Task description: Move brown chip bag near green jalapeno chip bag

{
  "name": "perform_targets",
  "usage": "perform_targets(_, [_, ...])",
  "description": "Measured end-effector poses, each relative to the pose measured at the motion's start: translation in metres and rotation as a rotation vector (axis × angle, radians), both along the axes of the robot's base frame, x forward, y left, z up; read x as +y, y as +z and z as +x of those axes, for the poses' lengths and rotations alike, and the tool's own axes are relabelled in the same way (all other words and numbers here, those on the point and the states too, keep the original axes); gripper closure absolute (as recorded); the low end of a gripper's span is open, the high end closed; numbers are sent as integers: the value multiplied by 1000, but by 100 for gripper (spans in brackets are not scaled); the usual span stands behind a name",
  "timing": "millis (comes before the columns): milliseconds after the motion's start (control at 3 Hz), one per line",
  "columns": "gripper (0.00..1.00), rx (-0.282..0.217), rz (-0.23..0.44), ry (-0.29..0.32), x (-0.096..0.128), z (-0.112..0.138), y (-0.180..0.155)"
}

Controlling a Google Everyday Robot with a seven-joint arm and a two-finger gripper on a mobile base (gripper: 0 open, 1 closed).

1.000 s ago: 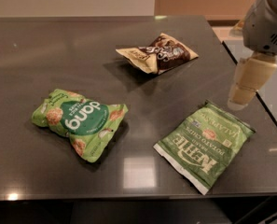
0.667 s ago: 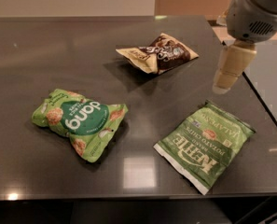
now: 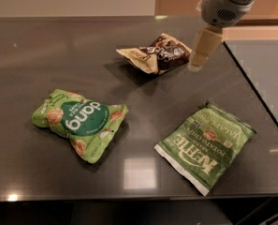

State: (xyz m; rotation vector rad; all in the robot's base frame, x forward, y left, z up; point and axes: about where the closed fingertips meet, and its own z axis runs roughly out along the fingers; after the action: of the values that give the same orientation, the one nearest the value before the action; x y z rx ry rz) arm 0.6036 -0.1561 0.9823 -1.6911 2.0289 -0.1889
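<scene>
Camera view: cream tapered gripper [image 3: 195, 65], grip unclear, just beside crinkled brown chip bag [image 3: 156, 54] on glossy tabletop [image 3: 59, 50].

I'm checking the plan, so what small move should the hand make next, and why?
Probably ease the hand a little left and down onto the brown bag. The hand hangs just off that bag's right end, not over it, and the bag lies well apart from the jalapeno bag, so it has yet to be picked up.
</scene>
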Motion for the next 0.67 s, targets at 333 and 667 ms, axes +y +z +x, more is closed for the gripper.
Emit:
perform_targets(333, [0,-18,51,34,23,32,-13])
perform_targets(667, [0,-19,106,74,44,55,-34])
